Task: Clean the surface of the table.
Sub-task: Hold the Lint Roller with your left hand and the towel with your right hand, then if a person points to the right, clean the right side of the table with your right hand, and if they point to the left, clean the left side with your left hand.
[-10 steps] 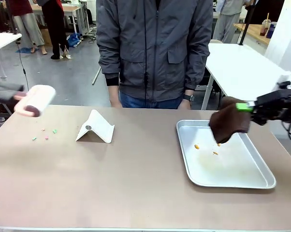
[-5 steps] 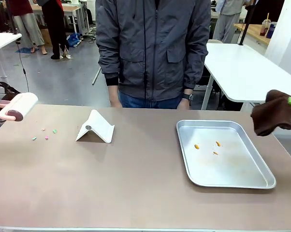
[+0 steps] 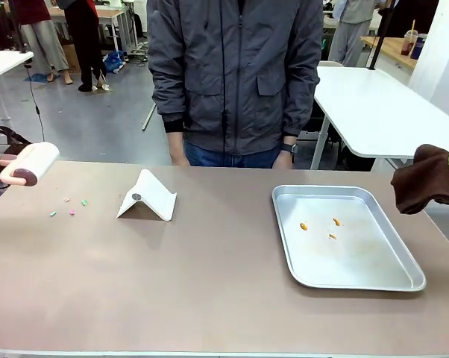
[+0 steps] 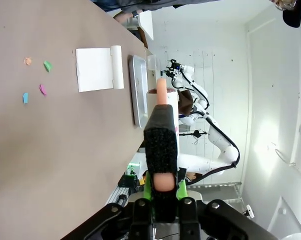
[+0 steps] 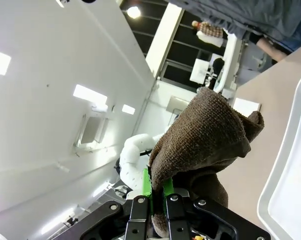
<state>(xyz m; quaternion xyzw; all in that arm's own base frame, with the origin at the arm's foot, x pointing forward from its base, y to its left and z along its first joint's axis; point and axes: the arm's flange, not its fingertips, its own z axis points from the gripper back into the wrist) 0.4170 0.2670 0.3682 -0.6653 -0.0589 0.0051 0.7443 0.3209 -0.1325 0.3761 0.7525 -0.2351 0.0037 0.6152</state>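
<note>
Now, front: lint roller [image 3: 30, 162] hovers off left end of table [image 3: 209, 298], scraps [image 3: 69, 207] near it; brown cloth [image 3: 426, 179] hangs past tray [image 3: 359, 282]. Left wrist: my left gripper [image 4: 162, 150] clamps lint roller. Right wrist: my right gripper [image 5: 157, 187] pinches brown cloth. Step, I judge: tools raised, wiping not begun. Next: lower lint roller onto scraps.

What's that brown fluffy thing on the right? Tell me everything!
It's a dark brown cloth, fuzzy like a towel, bunched into soft folds. The right gripper is shut on it, pinching it between green pads. It hangs in the air at the right end of the table, past the silver tray, touching neither.
</note>
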